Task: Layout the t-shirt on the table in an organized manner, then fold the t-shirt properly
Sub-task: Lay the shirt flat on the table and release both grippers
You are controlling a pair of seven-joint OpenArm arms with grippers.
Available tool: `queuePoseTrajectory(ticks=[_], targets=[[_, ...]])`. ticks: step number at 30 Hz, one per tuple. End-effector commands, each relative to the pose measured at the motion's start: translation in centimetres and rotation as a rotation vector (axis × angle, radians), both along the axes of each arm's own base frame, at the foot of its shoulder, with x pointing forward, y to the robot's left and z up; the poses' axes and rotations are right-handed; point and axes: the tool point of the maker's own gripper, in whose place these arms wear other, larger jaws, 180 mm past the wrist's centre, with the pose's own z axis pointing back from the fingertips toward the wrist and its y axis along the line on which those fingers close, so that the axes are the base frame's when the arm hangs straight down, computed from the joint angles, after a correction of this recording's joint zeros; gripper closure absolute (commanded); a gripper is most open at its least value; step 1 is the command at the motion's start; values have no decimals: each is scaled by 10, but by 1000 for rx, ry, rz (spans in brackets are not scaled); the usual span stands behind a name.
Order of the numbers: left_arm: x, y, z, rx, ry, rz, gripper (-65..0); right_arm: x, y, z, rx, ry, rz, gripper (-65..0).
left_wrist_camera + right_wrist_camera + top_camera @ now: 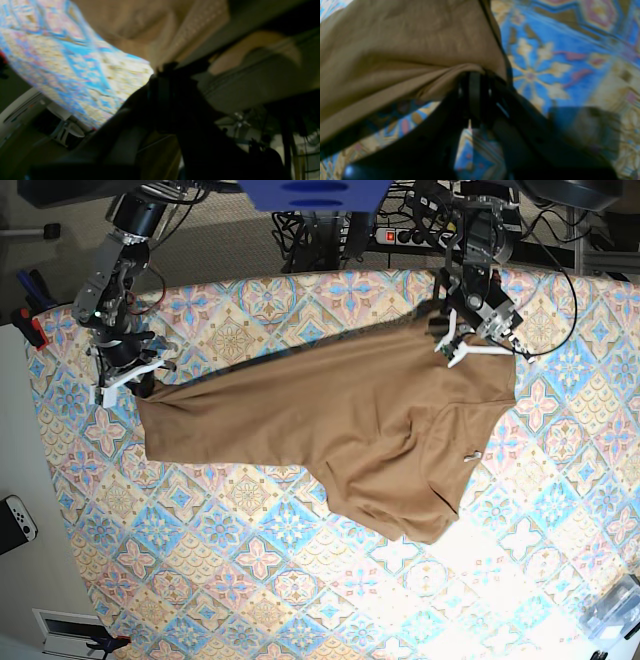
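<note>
The tan-brown t-shirt is stretched across the patterned table between my two grippers, with a looser bunched part toward the front right. A small pale tag shows there. My right gripper is shut on the shirt's left edge. In the right wrist view the gripper pinches a fold of the cloth well above the table. My left gripper is shut on the shirt's far right edge. The left wrist view is blurred: gripper, cloth, table.
Cables and a power strip lie behind the table's far edge. A red clamp sits at the left edge. A white game controller lies off the table at the left. A clear plastic item is at the front right corner.
</note>
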Motion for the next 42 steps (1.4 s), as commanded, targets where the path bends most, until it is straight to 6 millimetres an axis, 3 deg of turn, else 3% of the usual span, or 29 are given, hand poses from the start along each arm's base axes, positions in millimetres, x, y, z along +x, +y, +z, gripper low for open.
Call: queuePoseTrajectory(ticks=[1,5,8,9,12,15,19,24,27,33,36,40,42], targets=[[6,9,9,40,-28,7,0,1,-15,5,-46,7,-22,0],[7,8,10,37,-29,10,0,2,-14,8,-51,0,-18,0],[7,8,9,36,-30,10,0,-9,-15,10,-70,7,-10,0],[7,8,9,35,-31,9,-21,-10,-15,13,-79,2,-7,-18],[7,6,9,26,-31,7,-183,-9,-15,30,-114,-35,8,-129],[8,5,9,24,-34,7,-260,-12,-14,43,-143,-57,22,-213],[11,5,10,22,-41,6,-256,-20,-13,53,-174,-69,38,-265],[20,-2,11,-25,-63,6,-256,-33,-9,65,-208,-77,61,-271],[20,11,13,-88,-91,101,-256,-40,-7,68,-221,-74,72,-271],[29,36,24,-152,-175,256,-257,-56,-3,57,-217,-27,89,-284],[30,38,26,-147,-179,255,-257,-59,14,48,-196,2,140,-285],[29,44,27,-121,-178,259,-257,-87,47,17,-147,168,243,-282],[28,49,30,-87,-179,266,-257,-87,55,19,-148,187,271,-281]])
